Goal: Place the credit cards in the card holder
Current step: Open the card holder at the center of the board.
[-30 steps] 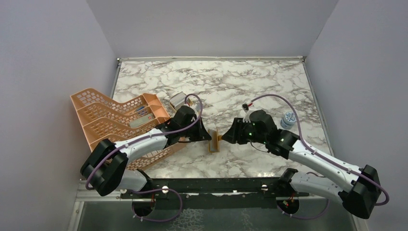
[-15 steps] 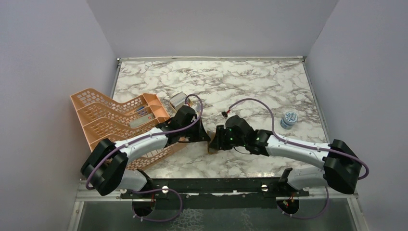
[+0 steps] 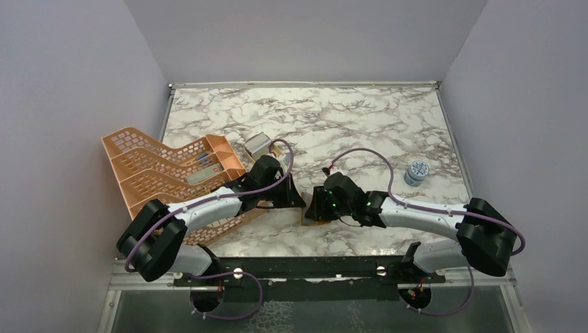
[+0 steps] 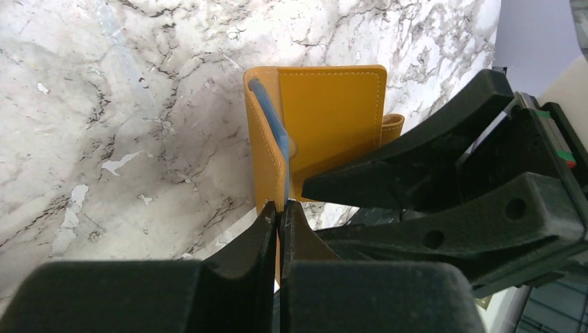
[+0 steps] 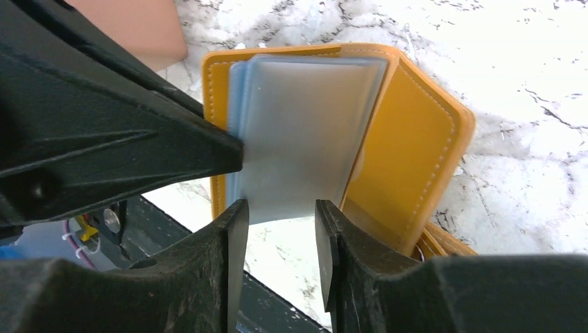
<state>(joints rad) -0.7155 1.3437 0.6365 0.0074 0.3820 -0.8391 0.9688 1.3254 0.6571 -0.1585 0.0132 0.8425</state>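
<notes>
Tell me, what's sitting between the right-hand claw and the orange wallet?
The card holder's own clear plastic sleeves, seen in the right wrist view: they lie inside its open cover, their lower edge reaching the open right gripper.

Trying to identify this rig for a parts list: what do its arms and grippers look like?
Left arm and right arm match: white tubular links between black joint housings. A purple cable loops along each. The left gripper and right gripper are matte black, with two tapering wedge fingers. Green lights glow on the right wrist.
</notes>
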